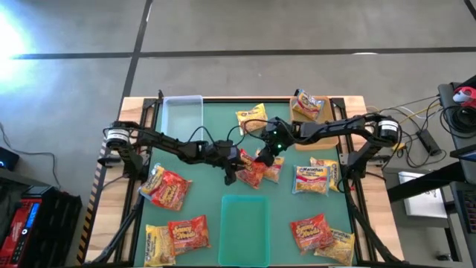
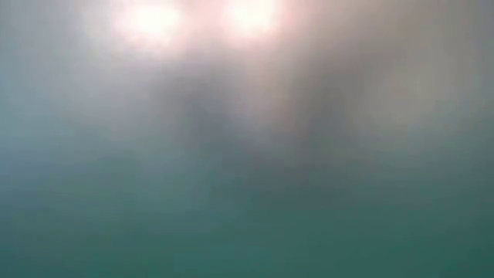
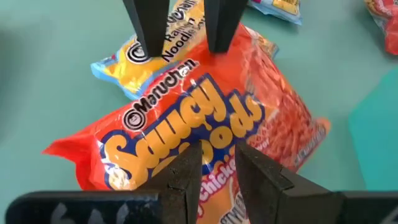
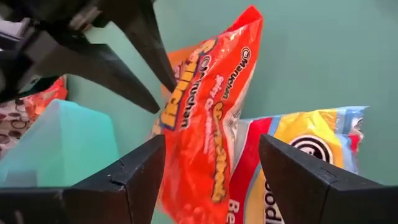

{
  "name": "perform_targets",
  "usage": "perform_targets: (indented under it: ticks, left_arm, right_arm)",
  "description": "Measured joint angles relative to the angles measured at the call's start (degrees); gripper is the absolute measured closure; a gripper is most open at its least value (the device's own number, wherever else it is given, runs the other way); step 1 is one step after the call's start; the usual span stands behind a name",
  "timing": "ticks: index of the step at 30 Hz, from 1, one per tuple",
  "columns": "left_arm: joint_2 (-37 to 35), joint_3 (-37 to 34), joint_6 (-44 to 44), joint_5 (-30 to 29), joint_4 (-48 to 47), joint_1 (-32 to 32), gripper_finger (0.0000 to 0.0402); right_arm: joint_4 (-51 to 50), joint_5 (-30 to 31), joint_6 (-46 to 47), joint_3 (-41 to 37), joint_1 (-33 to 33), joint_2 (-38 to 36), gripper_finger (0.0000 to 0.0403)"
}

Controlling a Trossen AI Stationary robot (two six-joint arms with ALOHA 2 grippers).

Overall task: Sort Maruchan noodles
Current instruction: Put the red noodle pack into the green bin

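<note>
Spread right gripper (image 4: 211, 168) straddles orange packet (image 4: 205, 124) ("Maruchan"); left gripper (image 3: 211, 165) pinches it.

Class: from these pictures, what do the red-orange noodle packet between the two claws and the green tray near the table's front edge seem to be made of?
Red-orange noodle packet: thin glossy printed plastic film, probably; it crinkles and shines. Green tray: likely translucent moulded plastic, smooth, with a slightly cloudy look.

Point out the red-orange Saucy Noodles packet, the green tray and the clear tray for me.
red-orange Saucy Noodles packet (image 3: 205, 124): left wrist view, on the yellow lettering mid-packet.
green tray (image 1: 244, 231): high view, on its bare floor.
clear tray (image 1: 182, 119): high view, on its bare floor.
</note>
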Motion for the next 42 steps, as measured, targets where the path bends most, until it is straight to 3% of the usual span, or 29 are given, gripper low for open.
perform_targets:
  ticks: [13, 19, 35, 42]
  left_arm:
    - [0.0, 0.1, 0.0, 0.0, 0.2, 0.2, 0.0322]
    - [0.0, 0.6, 0.0, -2.7, 0.2, 0.2, 0.0322]
    - [-0.3, 1.6, -0.4, -2.8, 1.7, 0.2, 0.0322]
    - [-5.2, 1.6, -4.2, -0.9, -11.0, -0.4, 0.0322]
  right_arm:
    - [9.5, -7.3, 4.5, 0.0, 0.4, 6.5, 0.0165]
    - [10.1, -7.4, 4.9, 0.0, 0.6, 6.5, 0.0167]
    - [10.0, -5.4, 5.0, 0.0, 2.2, 6.5, 0.0204]
    - [9.4, -5.3, 4.1, 0.0, 2.2, 6.5, 0.0204]
